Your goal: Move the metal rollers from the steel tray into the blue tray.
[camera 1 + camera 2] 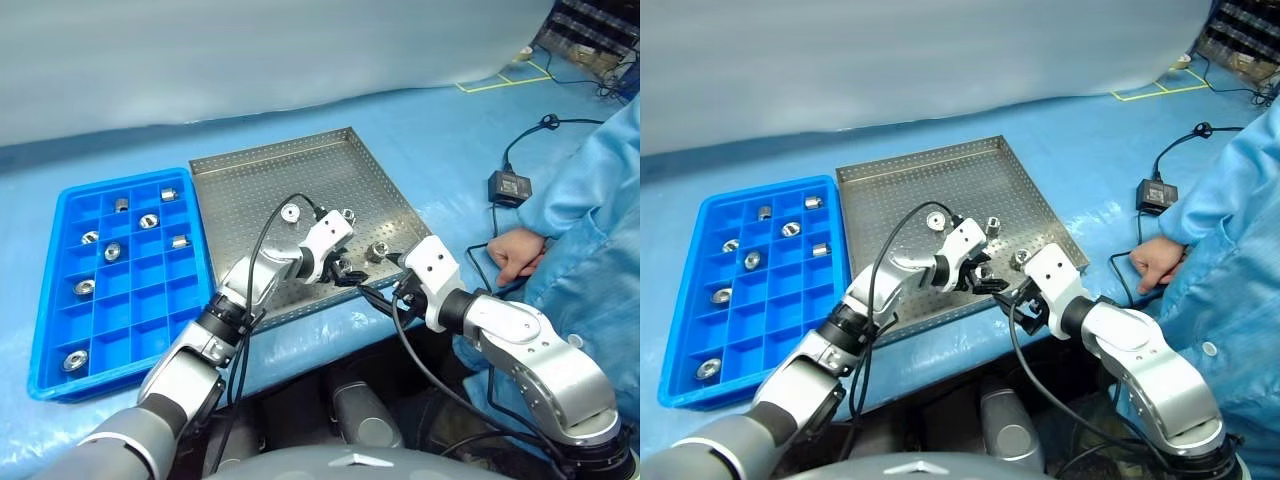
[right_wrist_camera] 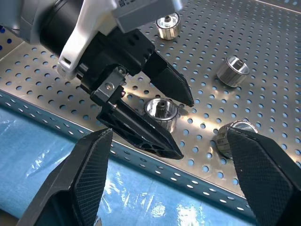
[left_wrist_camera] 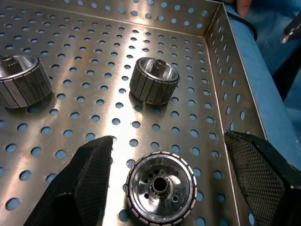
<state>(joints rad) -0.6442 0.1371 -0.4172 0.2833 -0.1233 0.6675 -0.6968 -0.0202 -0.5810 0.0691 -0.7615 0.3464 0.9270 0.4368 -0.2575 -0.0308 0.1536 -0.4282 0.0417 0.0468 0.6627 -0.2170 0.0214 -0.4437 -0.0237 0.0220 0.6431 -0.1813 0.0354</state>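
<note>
The steel tray [image 1: 330, 160] lies in the middle, with the blue tray [image 1: 60, 330] to its left. My left gripper [image 2: 182, 127] is open and low over the steel tray's near right corner. Its fingers [image 3: 89, 179] stand on either side of one upright metal roller [image 3: 161, 186] with gaps showing. Three more rollers rest on the perforated floor: [image 1: 291, 211], [image 1: 349, 214], [image 1: 378, 252]. My right gripper [image 2: 169, 134] is open and empty, just outside the tray's near rim, pointing at the left gripper. Several rollers [image 1: 112, 251] sit in the blue tray's compartments.
A person in a blue suit stands at the right, a hand [image 1: 515, 252] resting on the blue table cover [image 1: 450, 130] beside the steel tray. A black box [image 1: 508, 187] with cables lies behind that hand.
</note>
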